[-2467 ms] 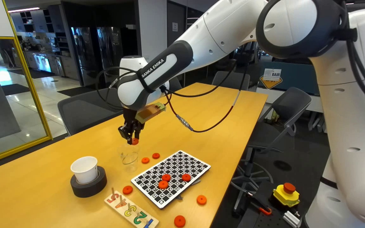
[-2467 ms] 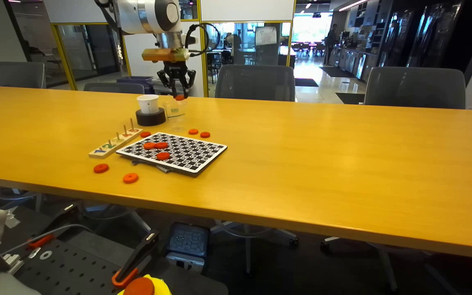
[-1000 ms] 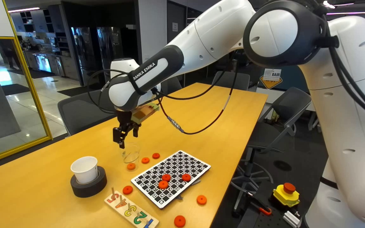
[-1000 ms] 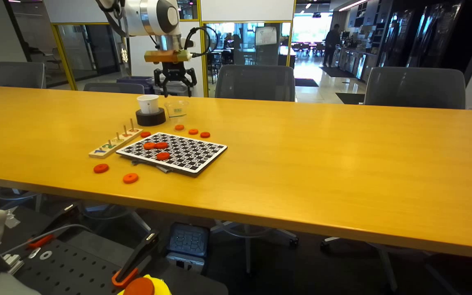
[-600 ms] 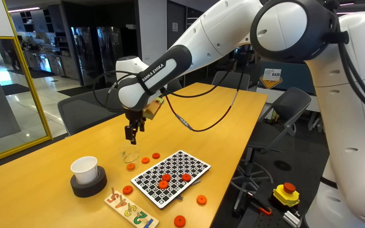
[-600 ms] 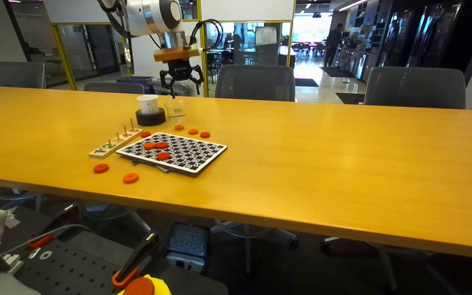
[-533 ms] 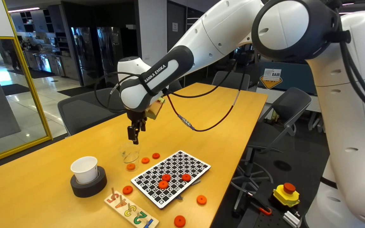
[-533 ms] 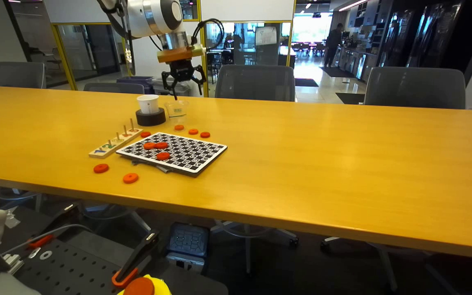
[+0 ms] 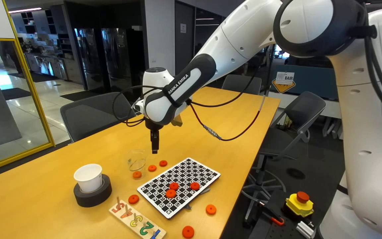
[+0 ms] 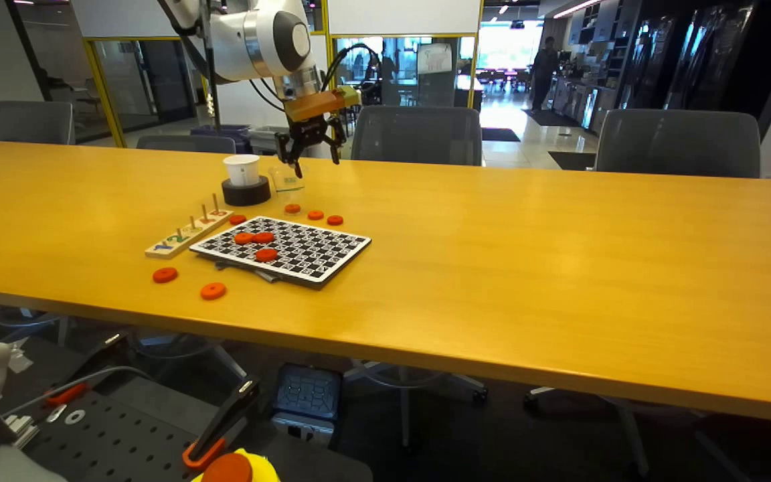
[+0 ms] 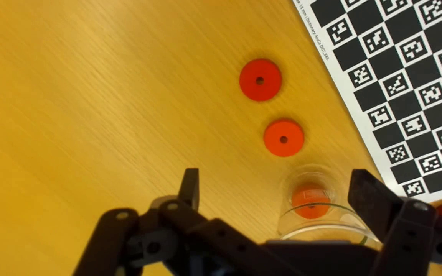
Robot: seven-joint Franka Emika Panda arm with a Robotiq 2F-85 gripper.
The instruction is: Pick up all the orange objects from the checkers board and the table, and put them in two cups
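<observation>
1. left of the frame, below mid-height in an exterior view: an orange piece (image 10: 165, 275) lies flat on the table (image 10: 559, 281); another orange piece (image 10: 213, 291) lies to its right, closer to the front edge.
2. just above that pair: a pale wooden strip (image 10: 189, 235) with coloured numerals and upright pegs, lying slantwise.
3. by the strip's upper right end: one more orange piece (image 10: 237, 219) on the table, near the checkers board (image 10: 295, 250).
4. above that piece: the white cup (image 10: 242, 171), upright on its dark grey base (image 10: 246, 195).
5. left of centre, around mid-height: the checkers board itself, bearing three orange pieces (image 10: 266, 255) on its left part; two are just beside each other, the third a little lower in the frame.
6. higher up, right of the white cup: the clear tumbler (image 10: 285, 181), upright, with one orange piece (image 10: 292, 208) at its bottom.
7. upper part of the frame, left of centre: the claw (image 10: 317, 167), at the end of the white arm (image 10: 228, 43), hangs above the table, released, its jaws spread wide apart; one tip crosses the tumbler's outline. in the wrist view the tumbler shows at lower right, partly covered by the claw.
8. below the claw, right of the tumbler: two last orange pieces (image 10: 334, 220) on the table, near each other but apart.
</observation>
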